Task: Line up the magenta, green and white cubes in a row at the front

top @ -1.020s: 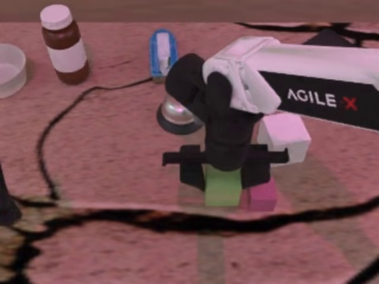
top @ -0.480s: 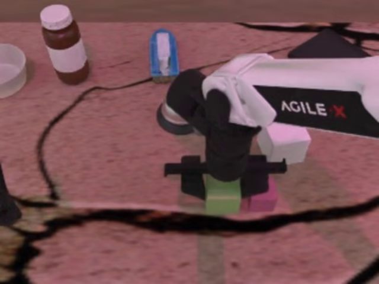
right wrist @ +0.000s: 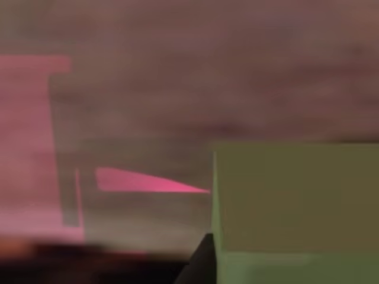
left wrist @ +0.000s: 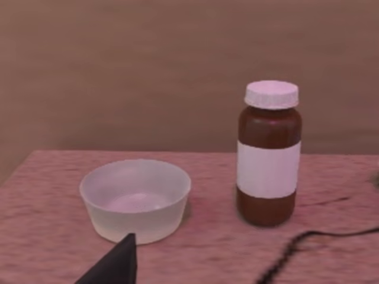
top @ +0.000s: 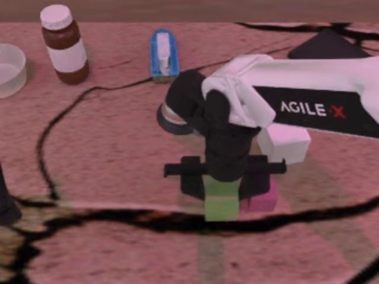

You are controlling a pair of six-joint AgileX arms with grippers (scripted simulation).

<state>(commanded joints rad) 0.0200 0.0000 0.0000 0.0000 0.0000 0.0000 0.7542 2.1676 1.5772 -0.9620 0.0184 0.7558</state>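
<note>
The light green cube (top: 221, 204) (right wrist: 296, 201) sits low at the front middle of the table, between the black fingers of my right gripper (top: 223, 182), which is shut on it. One dark fingertip (right wrist: 204, 257) lies against the cube's side. The small magenta cube (top: 265, 201) stands right beside the green one, on its right. The larger pinkish-white cube (top: 288, 145) rests farther back on the right, partly under my right arm. My left arm (top: 5, 207) is parked at the left edge, and one of its fingertips (left wrist: 121, 263) shows well off to one side.
A brown bottle with a white cap (top: 64, 44) (left wrist: 269, 154) and a translucent bowl (top: 9, 68) (left wrist: 135, 198) stand at the back left. A blue object (top: 163, 53), a silver bell (top: 172, 118) and a dark flat object (top: 328, 44) lie farther back.
My right gripper has come down with the green cube, which now sits lower and nearer the front, beside the magenta cube. The left arm has not moved.
</note>
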